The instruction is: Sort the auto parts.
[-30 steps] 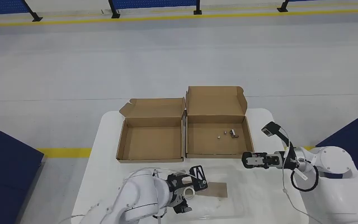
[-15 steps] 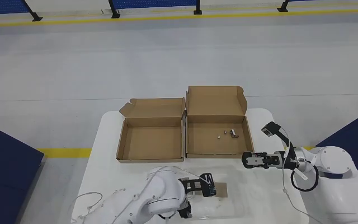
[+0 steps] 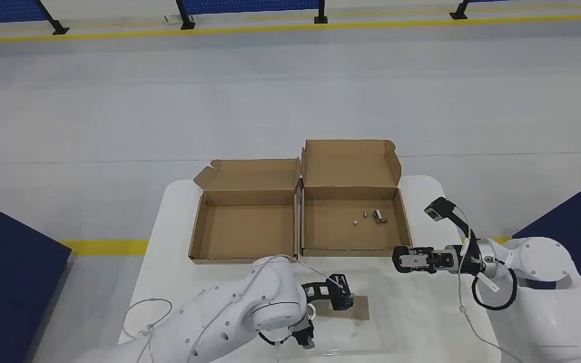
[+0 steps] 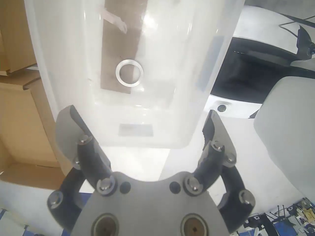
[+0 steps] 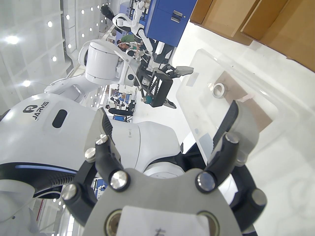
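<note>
Auto parts (image 3: 370,216) are being collected in the right-hand cardboard box (image 3: 329,232), where three small pieces are lying close together toward the back of its floor. No part can be made out in the left-hand box (image 3: 243,231), which is standing touching the other box. One metal ring (image 4: 129,72) is being kept in the clear bin (image 4: 216,50) at the front of the bench (image 3: 172,236), over a brown sheet (image 4: 123,13) that is showing through the bin's bottom.

The left gripper (image 4: 141,115) is being held above the near end of the bin with its fingers spread wide and nothing between them. It is pointed toward the ring but is well short of it. The right gripper (image 5: 167,110) is being held over the right side of the bench, just beside the front corner of the right-hand box. Its fingers are likewise spread and nothing is being carried.

The sorting is being judged as partly done: a few pieces are being stored already, while the ring is waiting to be lifted from the bin and placed. It is likely being meant for the left-hand box, since it differs from the pieces already sorted, though that cannot be told for certain.
</note>
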Available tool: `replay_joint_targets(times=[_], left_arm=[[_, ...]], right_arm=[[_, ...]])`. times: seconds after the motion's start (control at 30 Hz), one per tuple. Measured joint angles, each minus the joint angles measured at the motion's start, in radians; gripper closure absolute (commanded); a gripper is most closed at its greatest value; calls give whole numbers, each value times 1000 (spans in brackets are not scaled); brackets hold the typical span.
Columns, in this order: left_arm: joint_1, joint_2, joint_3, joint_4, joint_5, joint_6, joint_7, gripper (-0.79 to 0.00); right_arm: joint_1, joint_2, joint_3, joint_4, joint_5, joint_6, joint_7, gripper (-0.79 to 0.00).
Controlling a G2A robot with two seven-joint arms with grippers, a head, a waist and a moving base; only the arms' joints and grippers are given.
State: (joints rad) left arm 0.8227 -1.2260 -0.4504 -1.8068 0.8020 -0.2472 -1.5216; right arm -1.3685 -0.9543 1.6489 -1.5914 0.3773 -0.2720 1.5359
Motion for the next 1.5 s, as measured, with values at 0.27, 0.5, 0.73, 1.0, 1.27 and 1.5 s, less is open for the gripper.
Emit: replay_joint_targets(times=[0.27,0.5,0.73,1.0,1.27,1.5], left_arm=[[-57,-45,64,106,-9,-46,18,-785],[-111,-104,127,233,-17,-51,42,-785],[-132,-144,158,306,-25,-63,66,-785],[-133,-144,159,306,-23,-62,63,-785],[-113,-152,167,365,15,-85,134,-785],[-117,-173,174,415,20,-88,156,-785]], right_arm=[[0,0,0,0,0,0,0,-785],[0,0,0,0,0,0,0,-785],[0,0,0,0,0,0,0,-785],[0,0,0,0,0,0,0,-785],[0,0,0,0,0,0,0,-785],[0,0,0,0,0,0,0,-785]])
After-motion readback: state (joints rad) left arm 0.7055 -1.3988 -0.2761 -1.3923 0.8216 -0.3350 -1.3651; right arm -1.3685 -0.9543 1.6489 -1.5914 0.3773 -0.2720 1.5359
